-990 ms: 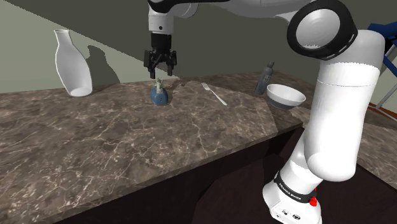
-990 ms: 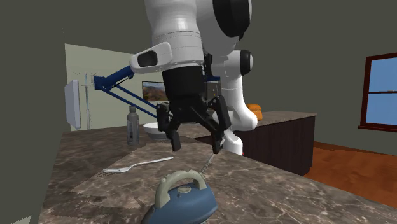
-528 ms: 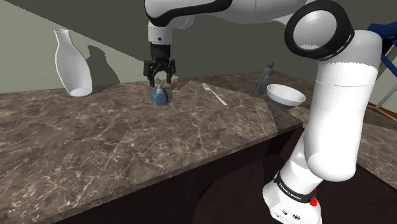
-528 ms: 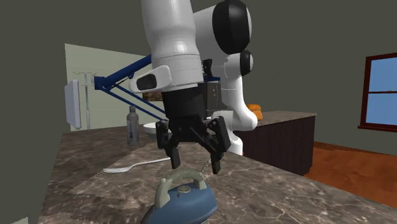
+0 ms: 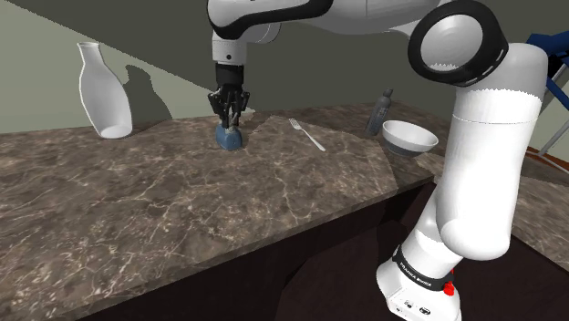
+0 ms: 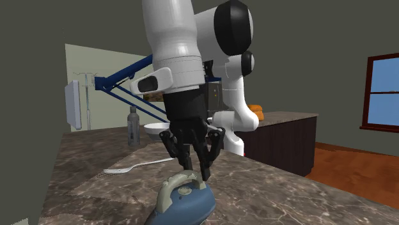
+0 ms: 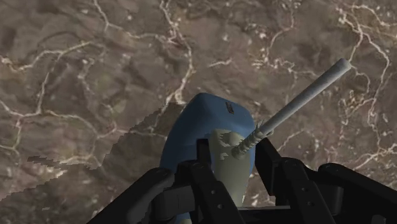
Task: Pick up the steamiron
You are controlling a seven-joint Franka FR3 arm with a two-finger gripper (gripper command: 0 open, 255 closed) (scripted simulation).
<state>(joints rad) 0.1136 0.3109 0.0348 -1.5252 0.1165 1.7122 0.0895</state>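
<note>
While the fingers (image 7: 205,179) clamp its handle (image 7: 224,170), the iron (image 5: 229,139) rests flat on the counter (image 5: 274,210).
It sits near the counter's far edge — between vase (image 5: 102,91) and fork (image 5: 307,134) — directly under the gripper (image 5: 228,117), whose fingers close across the handle, square to the iron's long axis; a straight lift looks like the next move.

The second exterior view's bottom edge cuts off the steam iron (image 6: 182,203), so its sole is out of frame, and the tool (image 6: 197,171) leaves the top of its handle in view. In the shoulder view the tool hides the iron's upper half. In the wrist view the black fingers (image 7: 207,184) cover the iron's rear. At the far side of the table (image 5: 182,210), the bottle's (image 5: 380,108) foot sits in plain view beside the bowl (image 5: 409,137). The arm (image 5: 483,164) runs off the shoulder view's top and bottom edges.
</note>
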